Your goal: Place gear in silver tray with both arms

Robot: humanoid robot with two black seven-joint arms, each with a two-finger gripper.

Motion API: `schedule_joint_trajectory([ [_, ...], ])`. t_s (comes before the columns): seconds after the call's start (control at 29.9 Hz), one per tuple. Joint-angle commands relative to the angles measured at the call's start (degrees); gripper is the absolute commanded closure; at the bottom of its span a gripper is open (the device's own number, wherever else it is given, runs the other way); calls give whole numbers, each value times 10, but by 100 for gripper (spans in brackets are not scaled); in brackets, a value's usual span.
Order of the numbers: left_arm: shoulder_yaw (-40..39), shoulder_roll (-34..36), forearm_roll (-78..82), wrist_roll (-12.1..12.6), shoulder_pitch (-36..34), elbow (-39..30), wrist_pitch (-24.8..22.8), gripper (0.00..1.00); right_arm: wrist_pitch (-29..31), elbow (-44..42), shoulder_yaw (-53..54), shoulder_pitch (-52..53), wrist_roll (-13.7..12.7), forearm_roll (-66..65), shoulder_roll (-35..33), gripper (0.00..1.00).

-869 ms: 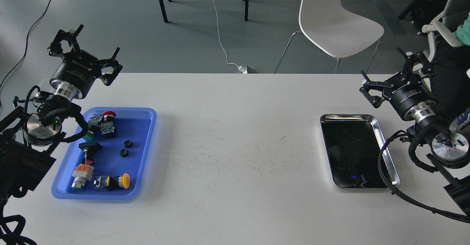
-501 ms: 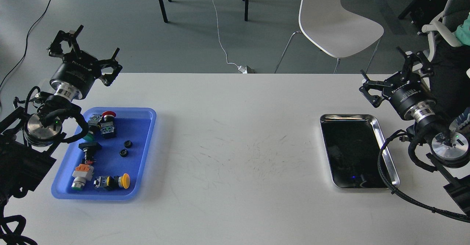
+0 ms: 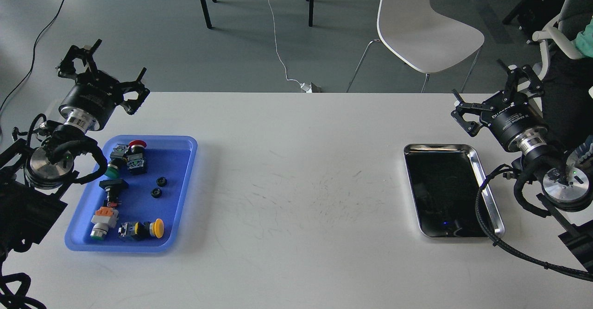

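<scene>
blue tray [image 3: 183, 193], silver tray [image 3: 482, 165], white table [image 3: 296, 160]

Two small black gears [image 3: 159, 186] in blue tray [image 3: 185, 179]; shiny silver tray [image 3: 479, 170] empty, far right.

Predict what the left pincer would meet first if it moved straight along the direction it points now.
Probably nothing nearby: the open black left pincer points up and away, past the white table's far edge, toward grey floor; depth is unclear.
</scene>
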Motion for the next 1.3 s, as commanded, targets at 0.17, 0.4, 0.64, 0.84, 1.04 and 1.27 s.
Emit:
schedule_joint_trajectory([
  [0.17, -1, 0, 23, -5, 0, 0, 0, 2, -1, -1, 1, 0, 2, 0, -1, 1],
  [0.4, -1, 1, 24, -9, -1, 0, 0, 2, -1, 1, -1, -1, 0, -1, -1, 1],
  [0.64, -3, 3, 24, -8, 0, -1, 0, 2, 1, 4, -6, -1, 0, -4, -3, 1],
  [0.84, -2, 3, 24, -9, 0, 0, 0, 2, 1, 4, -6, -1, 2, -4, -3, 1],
  [1.04, -1, 3, 27, -9, 0, 0, 0, 2, 1, 4, -5, -1, 2, -4, -3, 1],
  [1.27, -1, 4, 45, -9, -6, 1, 0, 2, 1, 4, -4, -2, 2, -4, -6, 1],
])
